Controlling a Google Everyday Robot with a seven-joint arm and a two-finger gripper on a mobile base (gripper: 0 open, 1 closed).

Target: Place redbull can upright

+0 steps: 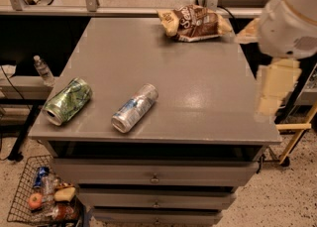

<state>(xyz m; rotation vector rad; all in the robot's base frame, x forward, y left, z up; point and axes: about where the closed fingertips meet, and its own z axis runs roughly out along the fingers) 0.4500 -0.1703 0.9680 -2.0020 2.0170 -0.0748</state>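
Note:
The redbull can, slim and silver and blue, lies on its side near the front edge of the grey table, its silver top towards the front left. My gripper hangs blurred beyond the table's right edge, under a white round arm joint. It is well to the right of the can and holds nothing that I can see.
A fatter green-patterned can lies on its side at the front left corner. A brown chip bag sits at the back edge. A water bottle stands on a shelf to the left. A wire basket of items is on the floor.

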